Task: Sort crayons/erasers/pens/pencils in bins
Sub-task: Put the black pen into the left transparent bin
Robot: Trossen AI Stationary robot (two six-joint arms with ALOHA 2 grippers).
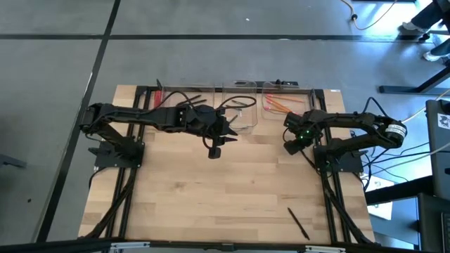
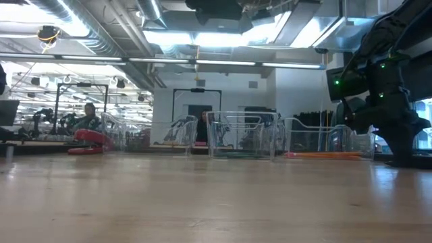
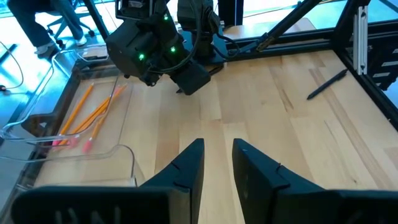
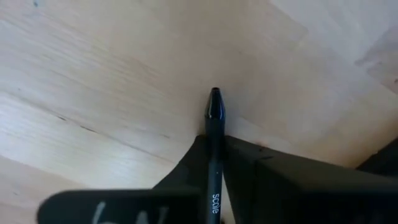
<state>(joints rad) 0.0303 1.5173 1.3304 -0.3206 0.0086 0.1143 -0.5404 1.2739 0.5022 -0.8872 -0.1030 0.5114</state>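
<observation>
The slim black plastic pen [image 4: 214, 149] you are gripping is light, stiff and probably slick, so holding it near mid-length should keep it from swivelling. The right gripper's [image 4: 214, 180] fingers are clamping it just above the wooden worktop [image 1: 225, 197], near the right-hand clear plastic bin [image 1: 287, 98] of three. A second black pen [image 1: 298, 223] is lying at the worktop's near right corner. Several orange pencils [image 3: 93, 112] are resting in that right-hand bin. The left gripper [image 3: 214, 165] is hovering mid-worktop, fingers apart and empty.
</observation>
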